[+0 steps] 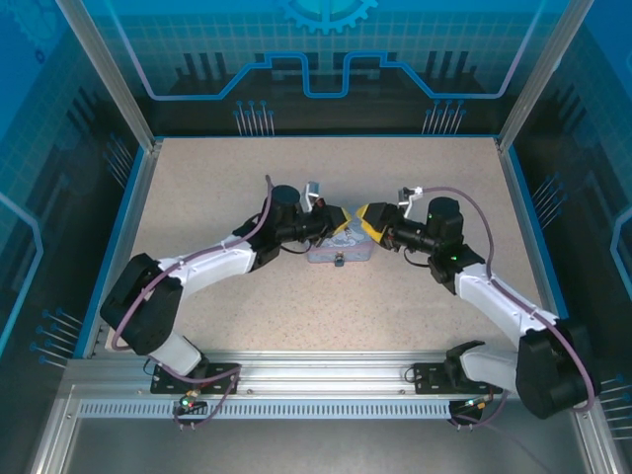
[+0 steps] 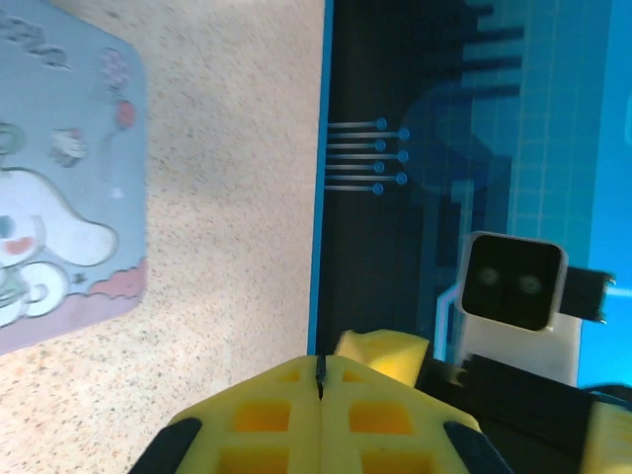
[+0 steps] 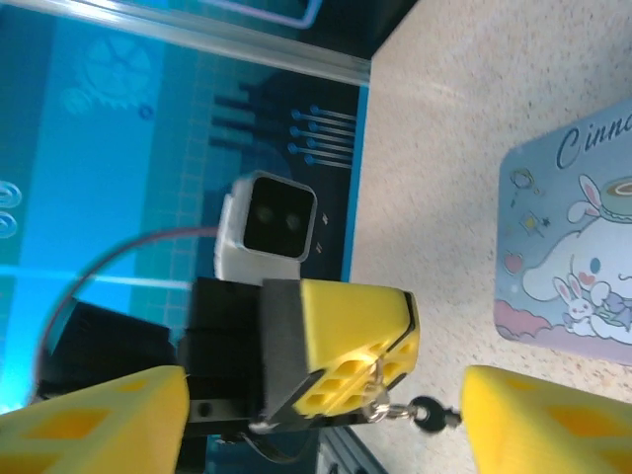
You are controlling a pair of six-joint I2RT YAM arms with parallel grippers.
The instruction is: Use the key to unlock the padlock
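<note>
Left tool [image 1: 343,227] is pinching tight on a thin ring [image 3: 379,400], and the key [image 3: 431,415] is dangling from it at the tool's 5 o'clock, over the worktop [image 1: 217,197]. Right tool [image 1: 368,219] is facing it from 3 o'clock, fingers [image 3: 538,420] spread wide. What looks like the padlock [image 1: 338,260] is sitting at the blue tin's [image 1: 355,252] 6 o'clock edge.

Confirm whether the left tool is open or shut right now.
Shut. The left tool shows its yellow fingers meeting at a thin seam; from the right wrist, the key hangs at its tip.
</note>
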